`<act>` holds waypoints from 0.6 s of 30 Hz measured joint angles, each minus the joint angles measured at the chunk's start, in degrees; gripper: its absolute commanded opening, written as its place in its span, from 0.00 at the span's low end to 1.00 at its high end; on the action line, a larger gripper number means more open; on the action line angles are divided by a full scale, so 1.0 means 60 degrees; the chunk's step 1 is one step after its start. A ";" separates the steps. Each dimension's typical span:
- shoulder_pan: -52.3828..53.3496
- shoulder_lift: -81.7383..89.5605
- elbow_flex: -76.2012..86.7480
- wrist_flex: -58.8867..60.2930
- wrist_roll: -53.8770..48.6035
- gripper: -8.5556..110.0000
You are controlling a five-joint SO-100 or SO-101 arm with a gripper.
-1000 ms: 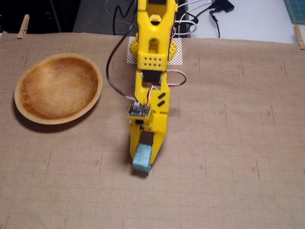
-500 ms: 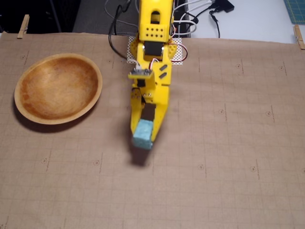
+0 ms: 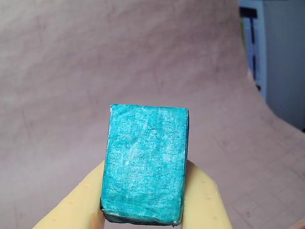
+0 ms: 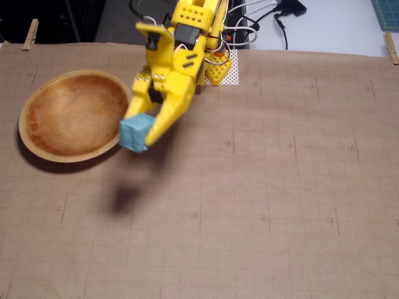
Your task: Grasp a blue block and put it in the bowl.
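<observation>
My gripper (image 4: pixel 138 132) is closed on the blue block (image 4: pixel 135 132), which I carry off the table, its shadow a dark smudge on the paper below it in the fixed view. In the wrist view the blue block (image 3: pixel 145 164) sits squarely between my two pale yellow plastic fingers (image 3: pixel 76 202), one pressing each side; its facing side is a teal rectangle with softened corners and a matte, scuffed surface streaked with lighter, whitish rubbing. My fingers look smooth and slightly waxy, with faint dimples. In the fixed view the block hangs just right of the bowl (image 4: pixel 38 144), close to its near-right rim but not inside it. The bowl is wide, shallow and round, turned wood with a light tan rim and a darker reddish-brown grained inside, and nothing lies in it. It rests on the left of a brown paper sheet (image 4: pixel 280 205) printed with a fine grid and small ring marks, slightly creased. My arm (image 4: pixel 187 37) is bright yellow printed plastic with blocky housings, and black cables (image 4: pixel 262 18) trail behind it at the far edge.
</observation>
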 measured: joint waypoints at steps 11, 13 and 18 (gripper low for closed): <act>0.2314 0.0190 0.0000 0.0000 0.0015 0.05; 0.2710 0.0190 0.0000 0.0000 0.0015 0.04; 0.3618 0.0190 0.0176 0.0000 0.0000 0.04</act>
